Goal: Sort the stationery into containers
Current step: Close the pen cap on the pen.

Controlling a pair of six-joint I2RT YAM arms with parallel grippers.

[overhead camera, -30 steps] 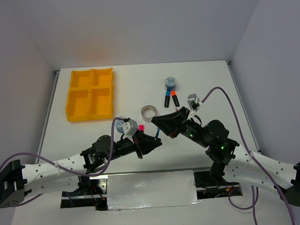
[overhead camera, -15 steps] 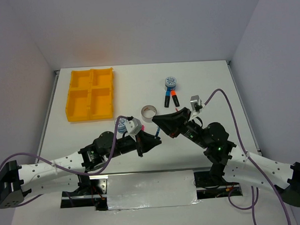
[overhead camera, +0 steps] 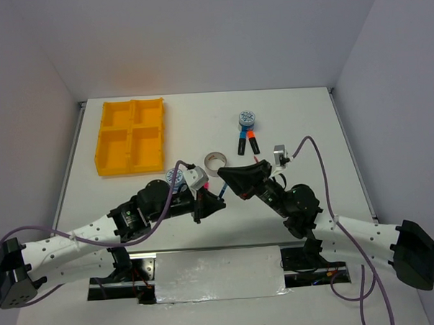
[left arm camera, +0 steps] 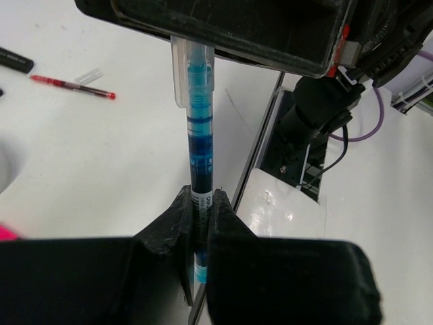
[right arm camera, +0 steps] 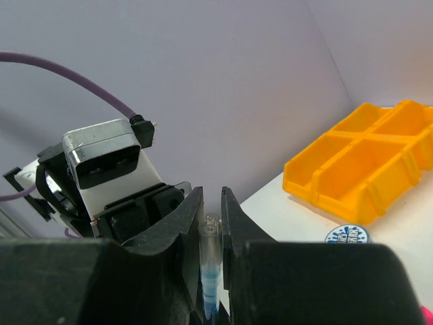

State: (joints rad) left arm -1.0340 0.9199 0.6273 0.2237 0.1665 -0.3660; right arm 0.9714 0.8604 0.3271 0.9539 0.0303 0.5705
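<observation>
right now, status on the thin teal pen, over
Left jaws shut on thin teal pen, right jaws shut on its cap end. Pen airborne. Blue-white patterned tape roll lies toward yellow plastic tray.

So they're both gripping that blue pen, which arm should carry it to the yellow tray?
Probably the left. The left gripper and right gripper both pinch the teal pen, but the yellow tray sits far over on the left side.
</observation>
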